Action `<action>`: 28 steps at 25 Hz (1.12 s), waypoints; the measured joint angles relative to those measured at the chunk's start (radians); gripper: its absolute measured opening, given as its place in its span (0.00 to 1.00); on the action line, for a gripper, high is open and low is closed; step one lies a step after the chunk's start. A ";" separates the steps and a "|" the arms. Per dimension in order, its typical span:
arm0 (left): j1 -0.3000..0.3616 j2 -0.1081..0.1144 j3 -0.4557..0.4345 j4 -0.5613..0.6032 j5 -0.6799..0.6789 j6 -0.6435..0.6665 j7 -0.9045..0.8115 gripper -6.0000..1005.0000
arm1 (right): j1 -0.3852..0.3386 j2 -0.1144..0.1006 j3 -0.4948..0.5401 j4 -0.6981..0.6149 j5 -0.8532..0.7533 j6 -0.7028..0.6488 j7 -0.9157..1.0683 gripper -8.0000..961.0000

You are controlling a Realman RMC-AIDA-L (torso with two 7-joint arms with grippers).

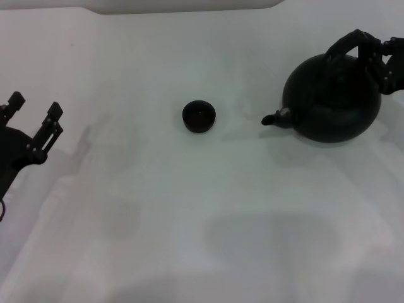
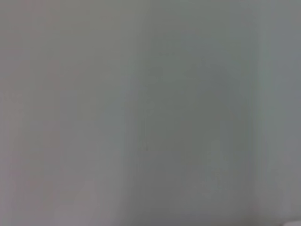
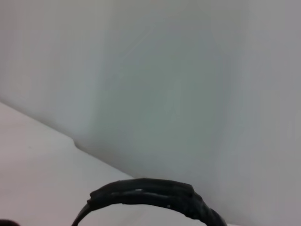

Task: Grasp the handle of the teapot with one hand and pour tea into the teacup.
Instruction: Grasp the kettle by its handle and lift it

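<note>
At far right, the teapot [image 1: 331, 101] is seen with its spout turned toward the teacup [image 1: 199, 117], its handle [image 1: 346, 45] grasped by the right gripper [image 1: 372, 57]. At far left, the left gripper [image 1: 31, 120] is held released; no writing is legible.

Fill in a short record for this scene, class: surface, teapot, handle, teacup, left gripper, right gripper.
surface: white table
teapot: at the robot's right, spout pointing toward the teacup
handle: arched over the teapot's top, right gripper at it
teacup: near the middle, upright, apart from the teapot
left gripper: at the left edge, open, holding nothing
right gripper: at the handle; grasp unclear
</note>
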 joint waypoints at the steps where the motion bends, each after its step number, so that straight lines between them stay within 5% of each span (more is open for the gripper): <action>1: 0.001 0.000 0.002 -0.003 0.000 0.000 0.000 0.70 | 0.000 0.000 -0.007 0.005 0.004 -0.007 0.000 0.12; 9: 0.003 -0.001 0.003 -0.036 0.000 -0.005 0.000 0.70 | 0.003 0.002 -0.095 0.038 0.065 -0.051 -0.048 0.12; 28: 0.006 -0.003 0.003 -0.073 -0.004 -0.028 -0.004 0.70 | -0.024 -0.001 -0.363 0.256 0.083 -0.400 -0.091 0.12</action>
